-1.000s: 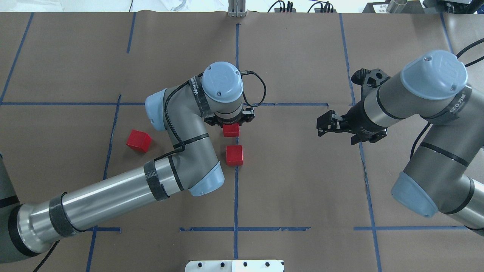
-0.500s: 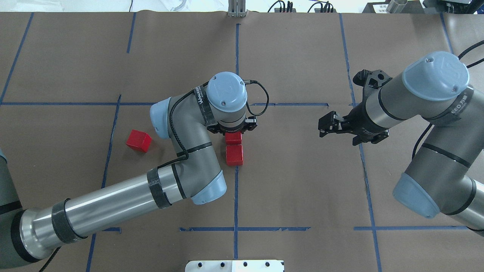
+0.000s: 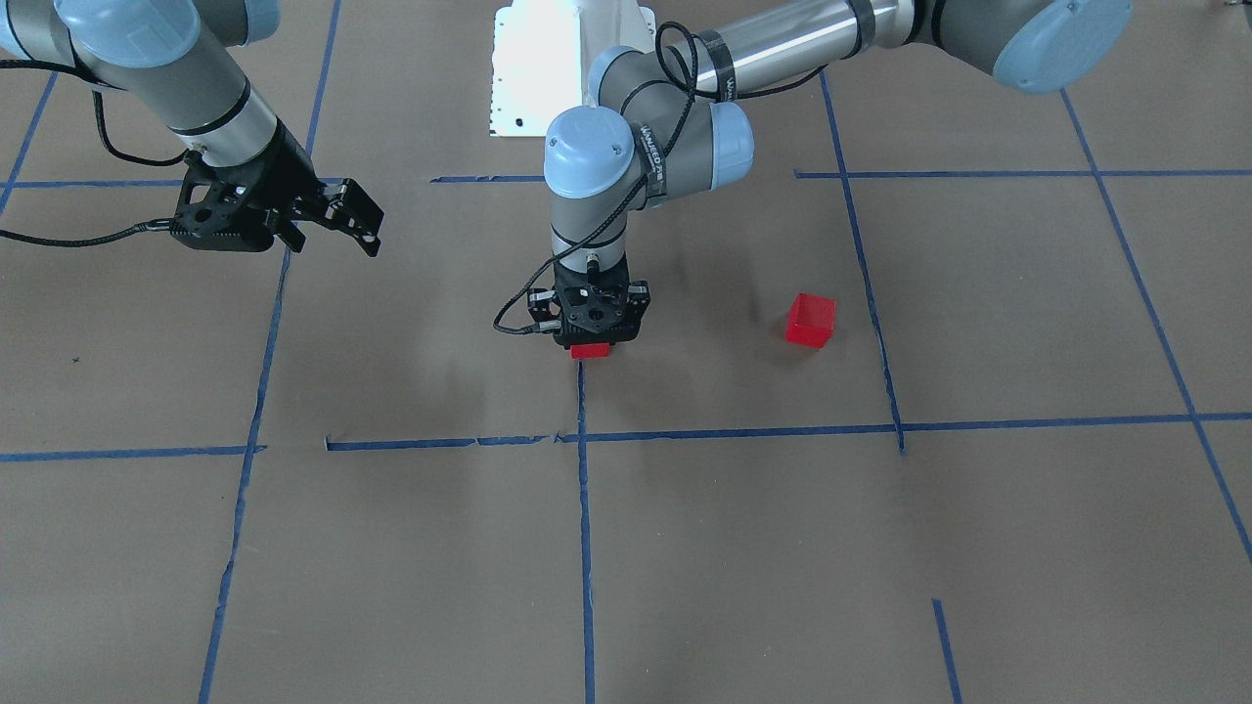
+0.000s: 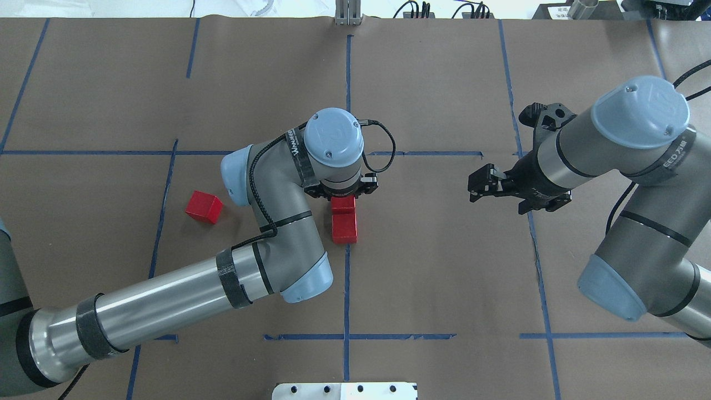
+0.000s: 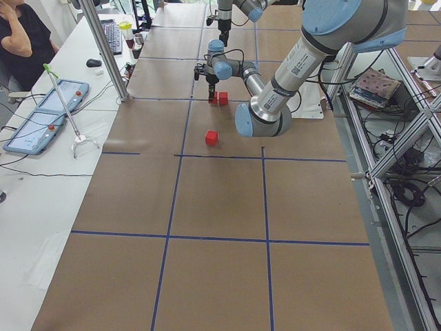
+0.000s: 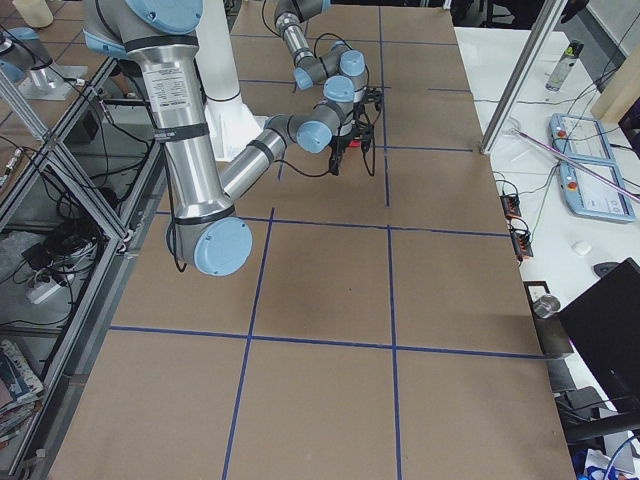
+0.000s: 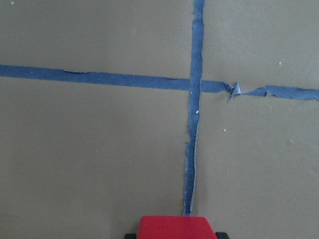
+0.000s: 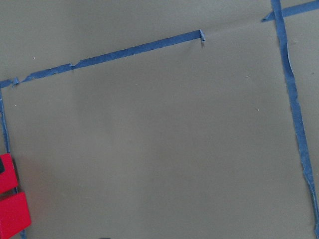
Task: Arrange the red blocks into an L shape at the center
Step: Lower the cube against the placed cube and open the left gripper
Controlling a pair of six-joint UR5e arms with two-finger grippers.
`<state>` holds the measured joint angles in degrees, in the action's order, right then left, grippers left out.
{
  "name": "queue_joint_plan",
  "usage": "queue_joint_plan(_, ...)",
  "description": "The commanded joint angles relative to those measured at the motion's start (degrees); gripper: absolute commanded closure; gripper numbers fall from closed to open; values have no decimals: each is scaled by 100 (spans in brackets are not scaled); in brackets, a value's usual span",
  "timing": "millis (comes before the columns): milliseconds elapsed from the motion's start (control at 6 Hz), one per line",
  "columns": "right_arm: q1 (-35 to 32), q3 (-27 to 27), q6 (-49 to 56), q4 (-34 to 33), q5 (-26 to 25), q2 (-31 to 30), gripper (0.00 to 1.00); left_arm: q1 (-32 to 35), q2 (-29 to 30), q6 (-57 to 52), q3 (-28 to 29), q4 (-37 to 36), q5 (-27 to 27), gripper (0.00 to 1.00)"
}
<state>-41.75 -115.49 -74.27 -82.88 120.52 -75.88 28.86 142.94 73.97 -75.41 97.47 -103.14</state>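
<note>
Mostly hidden beneath its wrist, the left gripper [image 3: 590, 343] clamps a half-covered block [image 4: 343, 203] touching a second block [image 4: 344, 228]; the right gripper [image 4: 472, 187] hangs with jaws apart.

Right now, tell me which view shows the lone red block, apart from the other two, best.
Exterior front-facing: the lone red block sits whole with bare table around it. Overhead shows it whole too, beside the left arm; exterior left shows it small; the others miss it.
</note>
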Motion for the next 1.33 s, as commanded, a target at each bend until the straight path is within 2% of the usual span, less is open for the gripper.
queue_joint_plan(0,0,0,0,0,6,-6,0,5,-3,-5,-9,0,-4,91)
queue_joint_plan(1000,0,0,0,0,7,-6,0,-91,-3,-14,-18,0,-4,66)
queue_joint_plan(1167,0,0,0,0,7,-6,0,-91,-3,-23,-18,0,-4,29)
